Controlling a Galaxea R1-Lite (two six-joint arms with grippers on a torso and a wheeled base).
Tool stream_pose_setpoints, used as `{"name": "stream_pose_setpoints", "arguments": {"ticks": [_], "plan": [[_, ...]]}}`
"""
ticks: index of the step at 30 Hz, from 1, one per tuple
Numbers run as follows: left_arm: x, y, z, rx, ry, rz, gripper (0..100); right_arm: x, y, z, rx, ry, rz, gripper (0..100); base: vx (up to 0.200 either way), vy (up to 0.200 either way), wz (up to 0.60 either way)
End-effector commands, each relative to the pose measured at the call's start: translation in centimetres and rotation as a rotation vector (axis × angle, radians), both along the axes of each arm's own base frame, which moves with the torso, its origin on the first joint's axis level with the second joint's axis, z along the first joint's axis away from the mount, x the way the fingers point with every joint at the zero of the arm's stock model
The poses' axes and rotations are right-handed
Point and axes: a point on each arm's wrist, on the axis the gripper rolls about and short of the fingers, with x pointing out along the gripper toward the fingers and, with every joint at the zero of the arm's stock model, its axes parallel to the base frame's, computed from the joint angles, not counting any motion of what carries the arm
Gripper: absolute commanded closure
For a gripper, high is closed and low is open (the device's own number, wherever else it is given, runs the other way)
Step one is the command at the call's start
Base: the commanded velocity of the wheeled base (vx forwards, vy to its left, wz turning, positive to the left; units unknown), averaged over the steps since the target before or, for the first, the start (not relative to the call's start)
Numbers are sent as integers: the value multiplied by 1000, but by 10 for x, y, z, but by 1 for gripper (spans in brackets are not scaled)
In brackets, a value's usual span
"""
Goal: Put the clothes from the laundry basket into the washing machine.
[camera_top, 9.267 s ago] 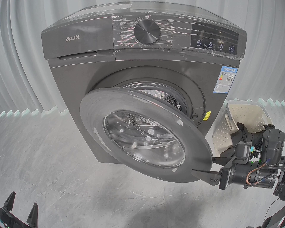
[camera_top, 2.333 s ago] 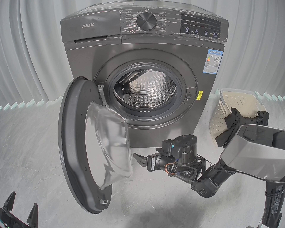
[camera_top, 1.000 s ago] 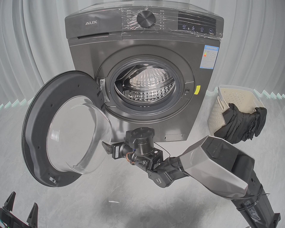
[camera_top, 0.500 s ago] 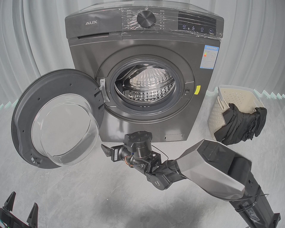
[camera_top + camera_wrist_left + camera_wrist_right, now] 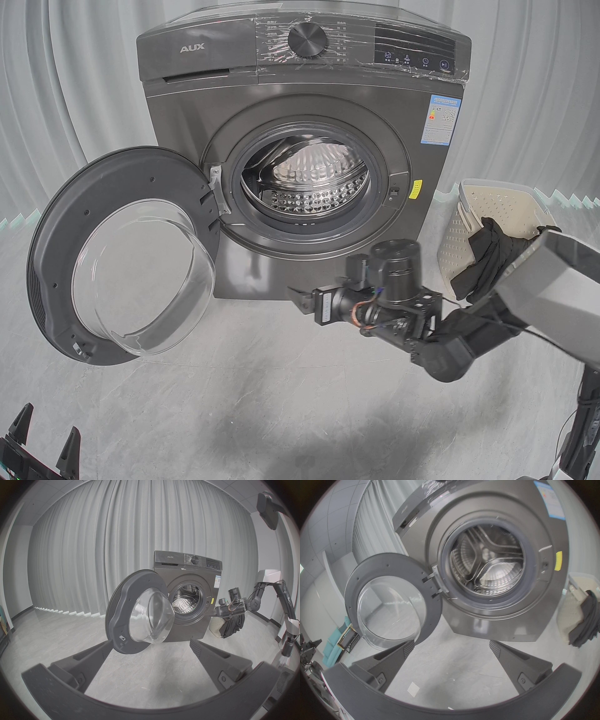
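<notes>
Swung fully open, the washing machine door (image 5: 119, 250) leaves the drum (image 5: 306, 181) clear. The right gripper (image 5: 299, 300), spread wide and empty, has pulled back toward the black clothes (image 5: 490, 256) draped over the laundry basket (image 5: 500, 200), probably to pick them up next.

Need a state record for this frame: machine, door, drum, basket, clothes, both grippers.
machine: dark grey front-loading washing machine, upright
door: round grey door with clear bulged window, swung wide open to the robot's left
drum: perforated steel drum, no clothes visible inside
basket: cream perforated plastic laundry basket, on the machine's right side
clothes: black clothes, draped over the basket's front rim
right gripper: open, empty, low in front of the machine
left gripper: open, empty, low on the robot's left
</notes>
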Motion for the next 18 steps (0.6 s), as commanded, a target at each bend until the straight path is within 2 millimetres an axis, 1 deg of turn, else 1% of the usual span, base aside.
{"name": "stream_pose_setpoints", "arguments": {"ticks": [1,2,3,4,5,7,8,9,10,11,12,15,17,18], "plan": [[0,0,-5,0,0,0,0,-53,-71,57,15,-86,-49,0,0,0,0],[0,0,-5,2,-2,0,0,-63,-79,59,19,-91,-52,0,0,0,0],[0,0,-5,2,0,0,0,-65,-80,60,20,-94,-52,0,0,0,0],[0,0,-5,2,0,0,0,-83,-94,61,19,-98,-58,0,0,0,0],[0,0,-5,0,0,0,0,-95,-103,62,16,-100,-59,0,0,0,0],[0,0,-5,-1,0,0,0,-116,-122,65,15,-114,-68,0,0,0,0],[0,0,-5,-1,0,0,0,-121,-126,67,16,-120,-72,0,0,0,0],[0,0,-5,-1,0,0,0,-138,-144,71,14,-145,-90,0,0,0,0],[0,0,-5,-1,0,0,0,-146,-153,72,10,-158,-99,0,0,0,0],[0,0,-5,-1,0,0,0,-146,-153,72,10,-158,-99,0,0,0,0],[0,0,-5,-1,0,0,0,-167,-175,72,-2,-192,-131,0,0,0,0],[0,0,-5,0,0,0,0,-190,-198,68,-29,-234,-174,0,0,0,0],[0,0,-5,0,0,0,0,-198,-206,65,-43,-252,-199,0,0,0,0],[0,0,-5,2,0,0,0,-206,-216,64,-60,-283,-237,0,0,0,0]]}}
